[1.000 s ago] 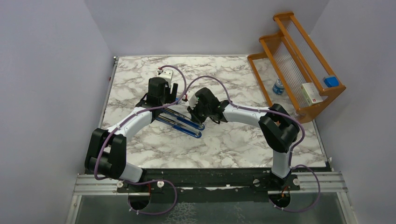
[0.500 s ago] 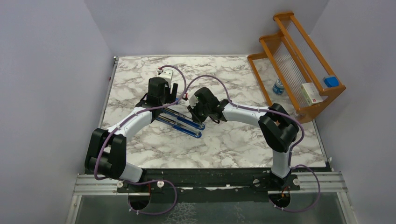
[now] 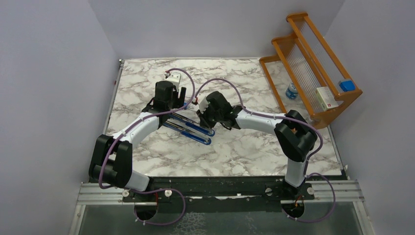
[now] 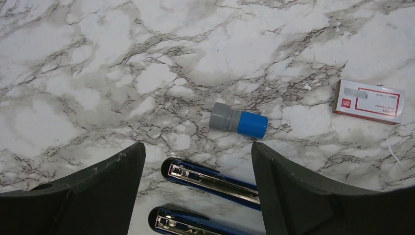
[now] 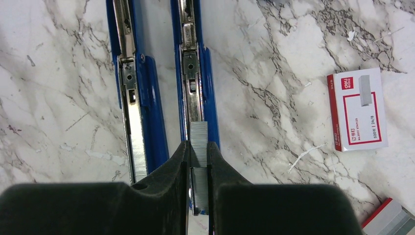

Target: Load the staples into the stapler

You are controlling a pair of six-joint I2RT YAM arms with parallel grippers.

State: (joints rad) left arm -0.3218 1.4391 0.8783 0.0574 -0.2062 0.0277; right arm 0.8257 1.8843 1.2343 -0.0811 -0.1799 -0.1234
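Observation:
Two blue staplers lie opened, side by side, in the right wrist view [image 5: 147, 107] and the left wrist view [image 4: 210, 178]. My right gripper [image 5: 198, 145] is shut on a grey strip of staples [image 5: 198, 139], held in line over the right stapler's metal channel; it also shows in the top view [image 3: 207, 123]. My left gripper [image 4: 198, 152] is open and empty, above the staplers' far ends, and shows in the top view [image 3: 181, 94]. The white staple box with its red label [image 5: 359, 110] lies flat beside the staplers, and in the left wrist view [image 4: 368, 101].
A small grey cylinder with a blue cap [image 4: 238, 121] lies just beyond the staplers. A wooden rack [image 3: 313, 63] stands at the back right, holding a white box [image 3: 327, 98] and a blue item [image 3: 346, 85], with a small bottle [image 3: 292, 90] beside it. Another small box corner [image 5: 389, 218] lies near my right gripper.
The right arm's elbow has shifted slightly to the right; its gripper has stayed over the right stapler with the staples. The left arm has not moved.

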